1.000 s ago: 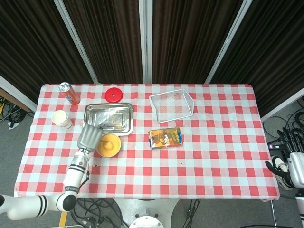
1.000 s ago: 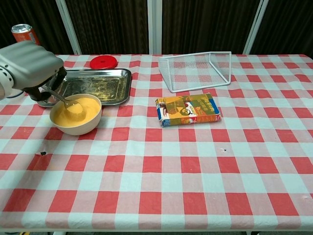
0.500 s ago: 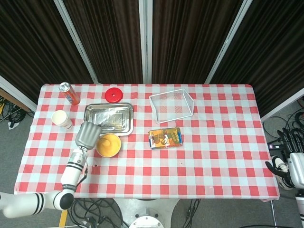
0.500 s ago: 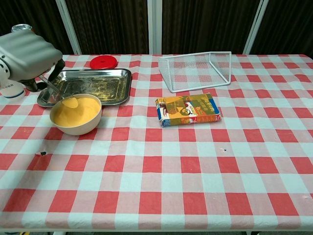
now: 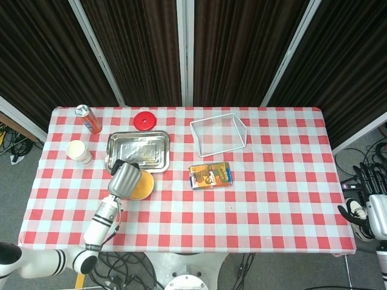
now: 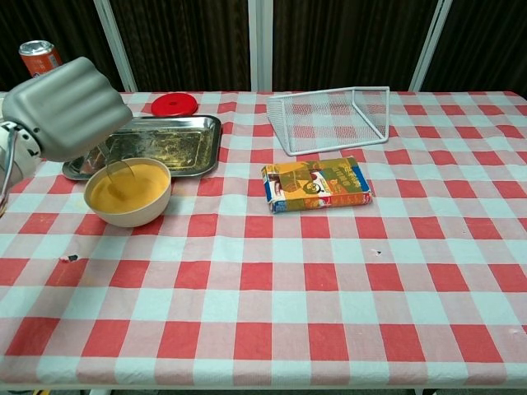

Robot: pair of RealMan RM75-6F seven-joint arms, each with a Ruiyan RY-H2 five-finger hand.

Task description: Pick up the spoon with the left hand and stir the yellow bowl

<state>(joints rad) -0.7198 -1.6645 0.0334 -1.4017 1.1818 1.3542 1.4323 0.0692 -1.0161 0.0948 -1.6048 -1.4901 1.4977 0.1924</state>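
Note:
The yellow bowl (image 6: 129, 198) with yellow batter stands at the table's left, in front of the metal tray (image 6: 177, 141). My left hand (image 6: 69, 106) hovers over the bowl's left rim and grips the spoon (image 6: 108, 163). The thin handle runs down from the hand into the batter, which hides the spoon's tip. In the head view my left hand (image 5: 125, 179) covers the left part of the bowl (image 5: 144, 186). My right hand (image 5: 366, 208) hangs off the table's right edge, holding nothing, fingers apart.
Behind the tray lie a red lid (image 6: 174, 104) and a soda can (image 6: 41, 56). A paper cup (image 5: 78, 151) stands left of the tray. A white wire basket (image 6: 329, 118) and a food box (image 6: 317, 184) sit mid-table.
My left hand swung from the bowl's left side to over its left rim and nearer the camera, dragging the spoon through the batter. The right hand has not moved.

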